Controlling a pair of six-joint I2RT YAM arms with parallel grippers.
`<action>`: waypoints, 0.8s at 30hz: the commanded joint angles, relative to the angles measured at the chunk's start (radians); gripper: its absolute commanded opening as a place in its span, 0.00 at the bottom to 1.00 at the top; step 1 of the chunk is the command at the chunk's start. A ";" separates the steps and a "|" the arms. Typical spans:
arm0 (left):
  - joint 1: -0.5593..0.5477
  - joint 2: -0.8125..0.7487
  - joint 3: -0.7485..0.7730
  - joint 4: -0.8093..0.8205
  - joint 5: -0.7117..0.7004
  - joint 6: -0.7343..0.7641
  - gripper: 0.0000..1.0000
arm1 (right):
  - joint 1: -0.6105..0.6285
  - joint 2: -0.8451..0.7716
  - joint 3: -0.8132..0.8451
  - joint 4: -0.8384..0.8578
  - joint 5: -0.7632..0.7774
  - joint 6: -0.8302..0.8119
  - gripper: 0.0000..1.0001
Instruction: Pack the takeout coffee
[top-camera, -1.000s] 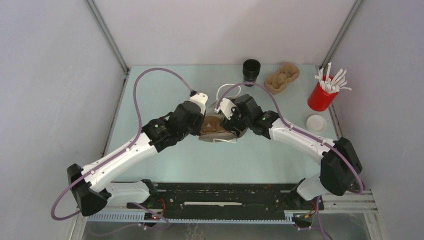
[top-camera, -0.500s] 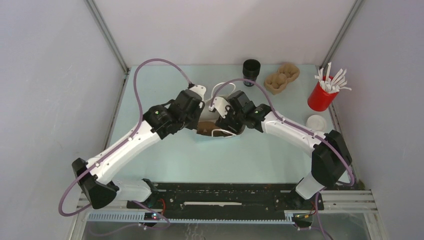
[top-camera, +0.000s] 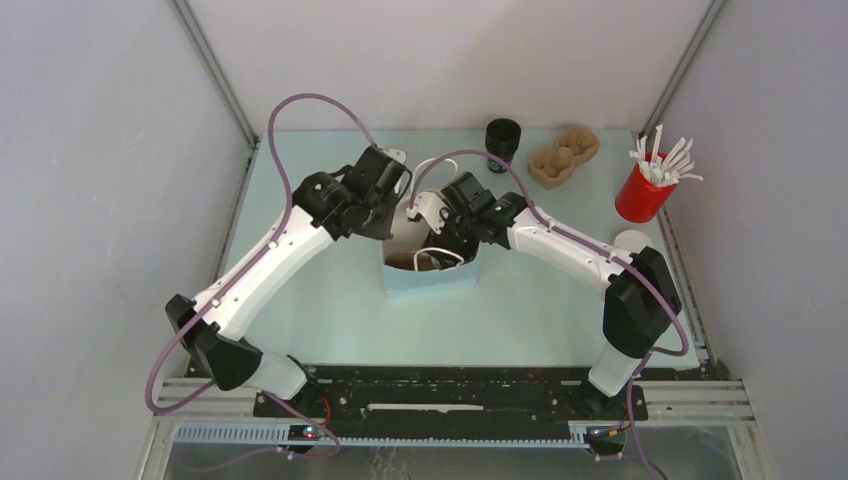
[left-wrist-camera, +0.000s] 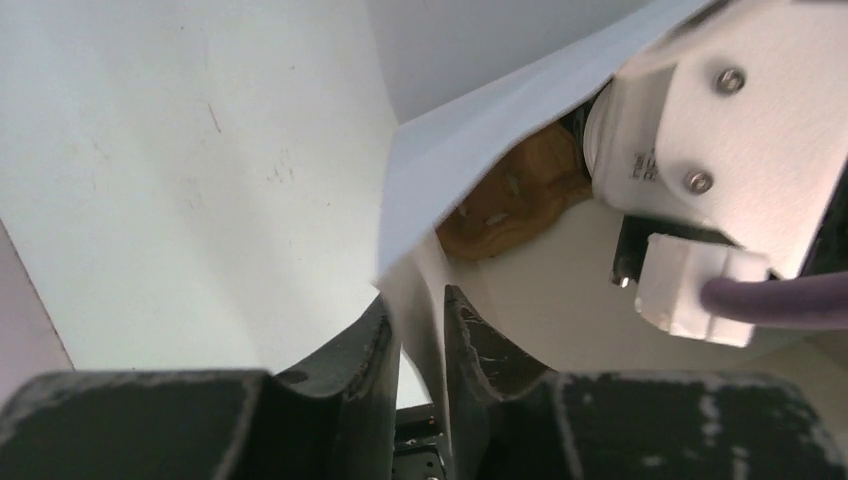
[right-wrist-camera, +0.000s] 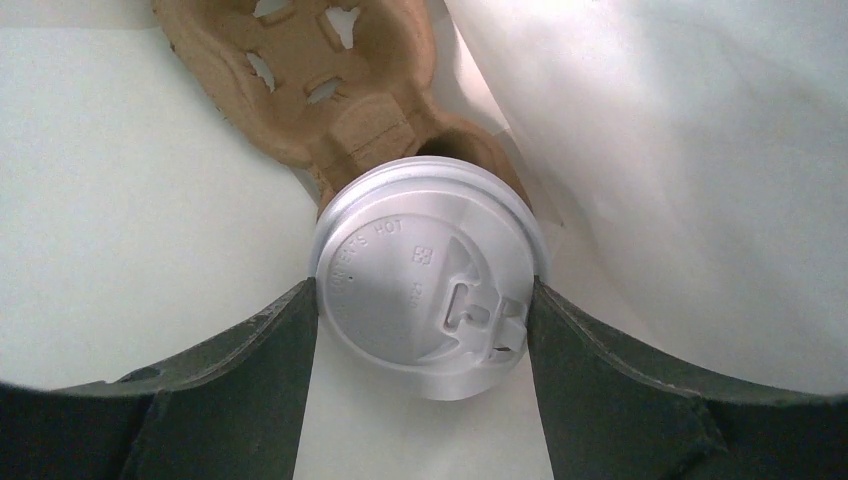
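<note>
The right gripper (right-wrist-camera: 422, 300) has its two dark fingers spread wide and pressed against opposite sides of the white domed lid of the takeout coffee (right-wrist-camera: 430, 270), holding it from above. The cup is inside the paper bag (top-camera: 430, 283), just over a pocket of the brown cardboard carrier (right-wrist-camera: 330, 90) that lies on the bag's floor. The bag's white walls rise close on both sides. From that wrist, tipped down into the bag's mouth from the far right, the right forearm runs back and outward to a bent elbow well to the right of the bag.

The left gripper (left-wrist-camera: 420, 330) sits at the bag's far left rim with its fingers only narrowly parted. The bag's wall runs up between them, but I cannot tell whether they are pinching it. The left forearm slopes away from the bag toward a folded elbow near the table's (top-camera: 300, 200) front left.

Beyond the bag stand a lidless black cup (top-camera: 503, 135) and a second carrier (top-camera: 563, 155). A red cup of white sticks (top-camera: 640, 195) is far off to the bag's right.
</note>
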 joint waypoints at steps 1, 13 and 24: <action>0.028 0.035 0.177 -0.105 -0.051 -0.034 0.30 | 0.013 0.070 -0.002 -0.165 -0.110 0.047 0.48; 0.069 0.027 0.150 -0.096 0.085 -0.043 0.31 | 0.014 0.100 0.061 -0.157 -0.091 0.059 0.48; 0.083 0.091 0.144 -0.064 0.043 -0.058 0.00 | 0.076 0.030 -0.014 -0.202 -0.013 0.019 0.47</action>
